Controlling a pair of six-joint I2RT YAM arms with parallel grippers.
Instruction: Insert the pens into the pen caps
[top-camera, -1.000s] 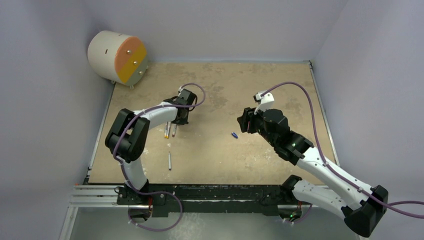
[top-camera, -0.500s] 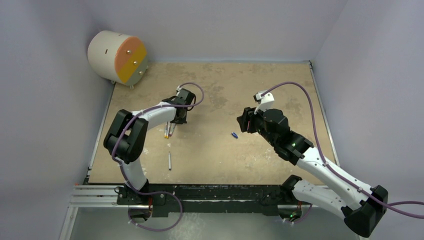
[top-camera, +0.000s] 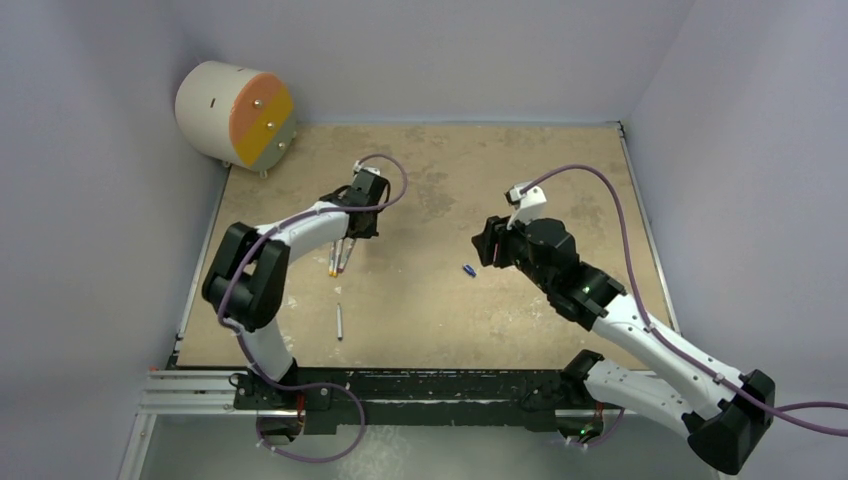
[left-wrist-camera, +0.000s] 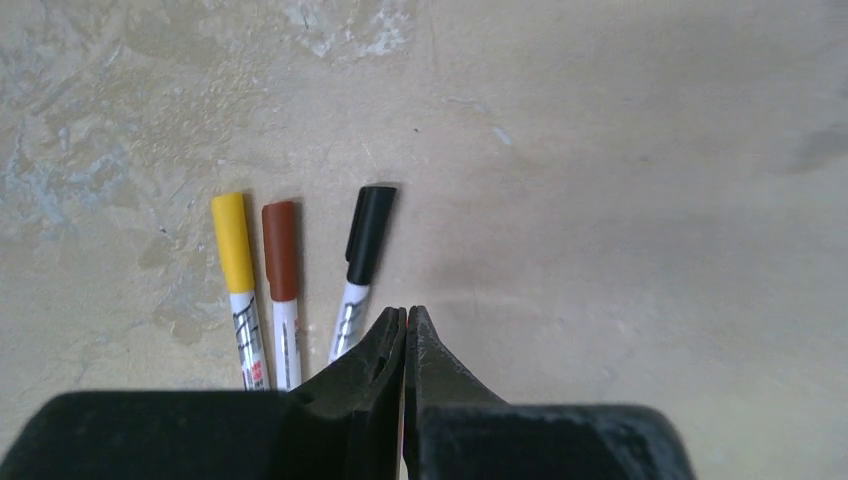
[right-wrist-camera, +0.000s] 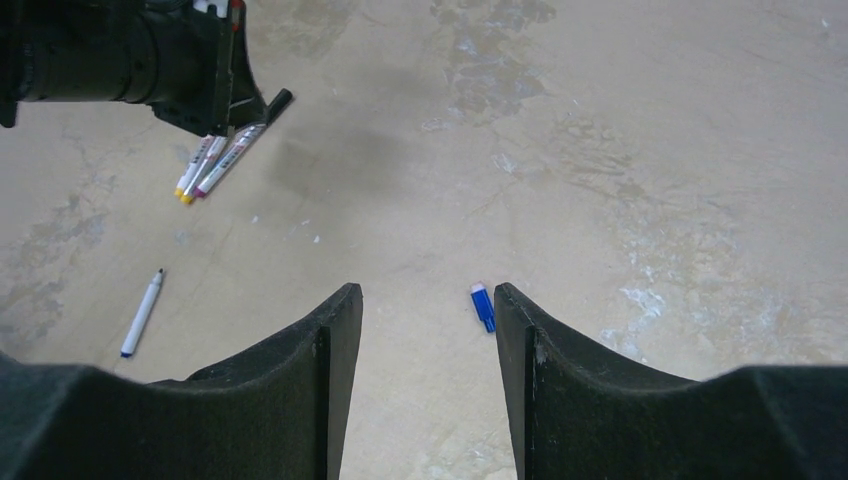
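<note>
While the left gripper stands fully closed beside 3 capped pens, the right gripper is half open, seemingly just clear of the blue cap.

Robot lab test cell: bare lilac walls, scuffed tabletop, aluminium mounting rail.

The three capped pens were white with black print, under a yellow cap, a red-brown cap and a black cap. The loose cap was blue, and the uncapped pen white with a blue end. The tabletop was tan, mottled with pale patches. The drum at upper left was cream, faced orange and yellow.
</note>
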